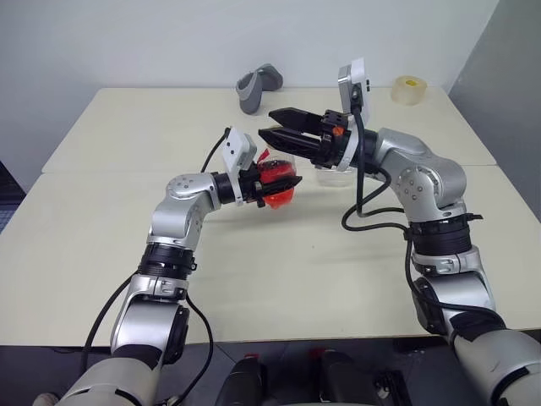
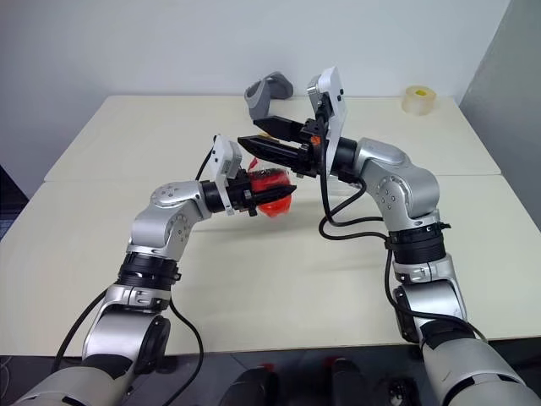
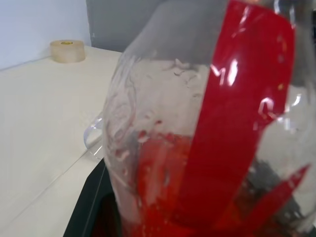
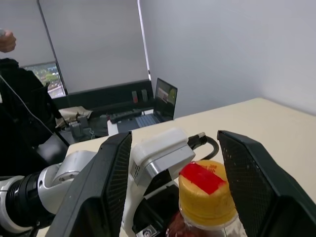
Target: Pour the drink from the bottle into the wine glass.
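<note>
One bottle [image 1: 276,180] in left jaws | right jaws wide | one wine glass [image 1: 335,175]

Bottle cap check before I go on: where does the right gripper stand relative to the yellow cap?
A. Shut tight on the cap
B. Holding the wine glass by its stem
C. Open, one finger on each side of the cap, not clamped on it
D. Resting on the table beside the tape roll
C: the right wrist view shows the yellow cap on the bottle between the spread fingers of the right gripper, with a gap on the left side only.
</note>
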{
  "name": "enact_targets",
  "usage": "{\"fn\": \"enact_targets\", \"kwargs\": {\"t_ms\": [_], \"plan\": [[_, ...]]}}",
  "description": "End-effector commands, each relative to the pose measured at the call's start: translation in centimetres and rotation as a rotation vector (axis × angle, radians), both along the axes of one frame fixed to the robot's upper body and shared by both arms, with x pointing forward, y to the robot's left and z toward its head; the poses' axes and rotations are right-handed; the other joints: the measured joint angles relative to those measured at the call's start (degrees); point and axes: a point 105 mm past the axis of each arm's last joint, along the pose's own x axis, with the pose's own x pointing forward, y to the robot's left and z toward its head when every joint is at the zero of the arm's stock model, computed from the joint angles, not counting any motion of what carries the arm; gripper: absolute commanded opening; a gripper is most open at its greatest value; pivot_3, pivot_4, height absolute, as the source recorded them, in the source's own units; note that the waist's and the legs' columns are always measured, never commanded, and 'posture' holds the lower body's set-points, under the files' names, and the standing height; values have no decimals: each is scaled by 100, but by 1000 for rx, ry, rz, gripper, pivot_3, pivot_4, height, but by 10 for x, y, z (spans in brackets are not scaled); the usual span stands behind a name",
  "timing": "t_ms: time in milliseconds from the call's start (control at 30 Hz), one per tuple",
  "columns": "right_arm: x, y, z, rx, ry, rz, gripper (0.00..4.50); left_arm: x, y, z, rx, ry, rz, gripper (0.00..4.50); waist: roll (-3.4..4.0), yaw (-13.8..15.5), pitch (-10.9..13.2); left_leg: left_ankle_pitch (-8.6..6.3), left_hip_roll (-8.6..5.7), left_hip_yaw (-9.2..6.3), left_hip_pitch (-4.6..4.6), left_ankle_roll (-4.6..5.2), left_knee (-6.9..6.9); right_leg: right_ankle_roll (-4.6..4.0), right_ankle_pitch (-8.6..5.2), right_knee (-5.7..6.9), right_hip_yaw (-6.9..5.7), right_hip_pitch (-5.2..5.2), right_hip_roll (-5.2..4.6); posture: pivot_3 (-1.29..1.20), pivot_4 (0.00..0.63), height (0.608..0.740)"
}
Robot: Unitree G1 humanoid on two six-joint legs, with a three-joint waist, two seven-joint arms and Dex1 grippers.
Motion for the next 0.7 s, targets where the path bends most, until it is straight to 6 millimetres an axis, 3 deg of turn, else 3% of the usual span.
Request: {"fn": "enact_targets", "kwargs": {"t_ms": [33,700], "plan": [[-6,2,11,12,-32,35,2951,-2,-3,23,-21,-87,-23,1921,0,0,0,0,0,-1,-1,0,0,0,0,0,-1,-1,0,0,150,740],[12,3,5,0,-24,-22,2951,-3,-4,24,-11,-99,-38,1921,0,-1,0,0,0,1,-1,0,1,0,0,4,1,-4,0,0,150,740]]}}
